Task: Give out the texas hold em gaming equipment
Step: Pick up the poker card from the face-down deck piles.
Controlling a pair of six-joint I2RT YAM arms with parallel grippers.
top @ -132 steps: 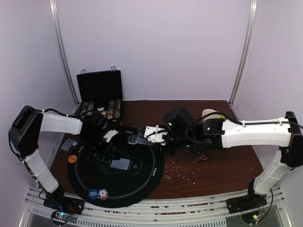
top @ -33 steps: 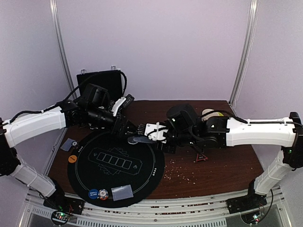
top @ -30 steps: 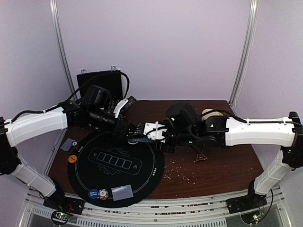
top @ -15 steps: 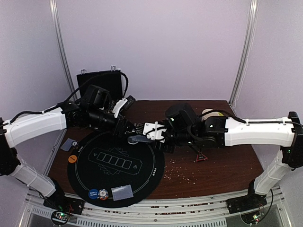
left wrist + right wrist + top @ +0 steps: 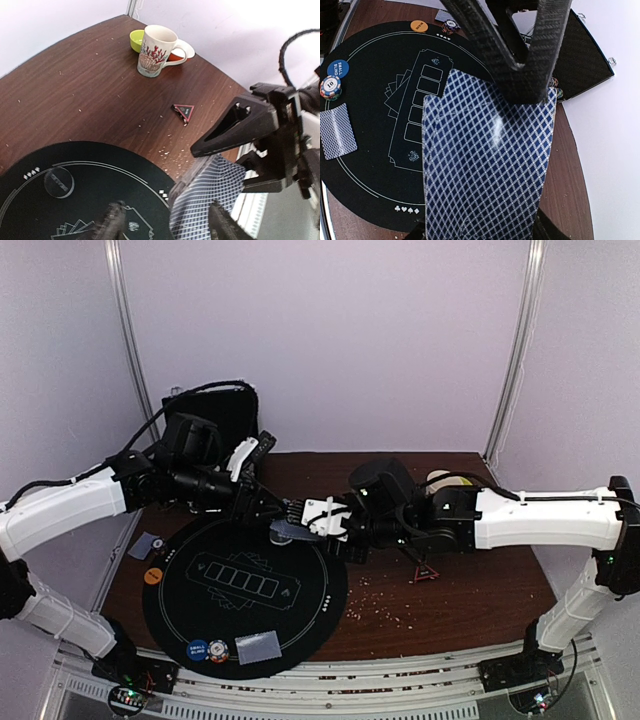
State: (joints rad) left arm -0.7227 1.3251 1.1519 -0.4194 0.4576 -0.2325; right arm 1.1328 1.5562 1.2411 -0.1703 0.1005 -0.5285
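R gripper is clamped on the card deck, holding it above the far rim of the round black mat. L gripper is at the deck's far end, its 2 fingers open, only one of them over it; they pinch no card.

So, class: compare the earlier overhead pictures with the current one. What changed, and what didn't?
The left gripper left the middle of the mat and reached back to the deck. The card that lay there now sits at the near edge beside the chips. The right gripper kept holding the deck; the chips stayed.
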